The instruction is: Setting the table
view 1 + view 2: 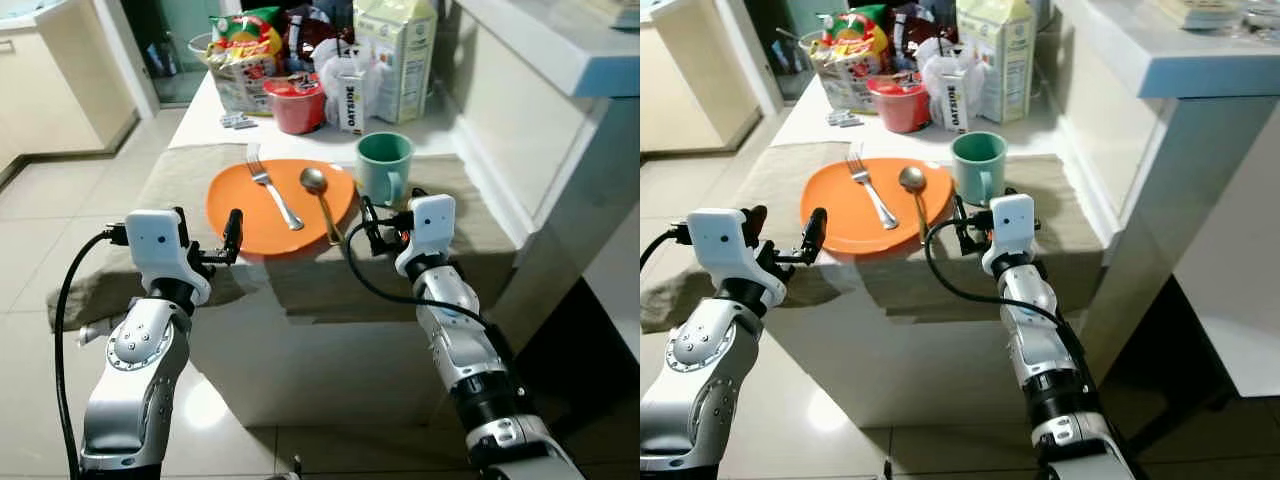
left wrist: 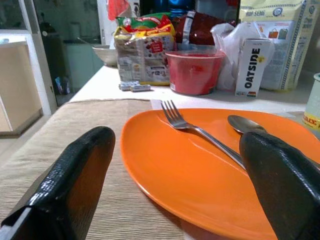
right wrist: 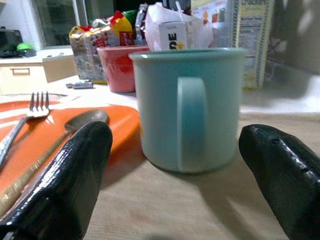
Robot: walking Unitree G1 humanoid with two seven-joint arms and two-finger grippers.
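Plate point(image 1: 281, 205), orange, sits on a beige table runner point(image 1: 180, 170) at the near edge of the white table point(image 1: 215, 110), carrying a fork point(image 1: 270, 185) and a spoon point(image 1: 320, 200) side by side, handles toward the robot. Left gripper point(image 1: 207, 242) hovers at the table edge just short of the plate's near-left rim, fingers point(image 2: 75, 175) spread wide, nothing between them; fork lies just ahead of it. Right gripper point(image 1: 385, 225) hovers just short of the plate's near-right rim, fingers point(image 3: 70, 170) also spread and empty. Directly ahead of the right gripper stands a teal mug point(image 1: 384, 165), upright on the runner, handle turned toward the gripper, just beside the plate; contents cannot be made out. Beyond the plate, well past both grippers: a red tub point(image 1: 297, 103), a small Oatside carton point(image 1: 350, 100), a tall cream carton point(image 1: 398, 55), a colourful snack bag point(image 1: 243, 55), and a white plastic bag point(image 2: 227, 40) behind the small carton.
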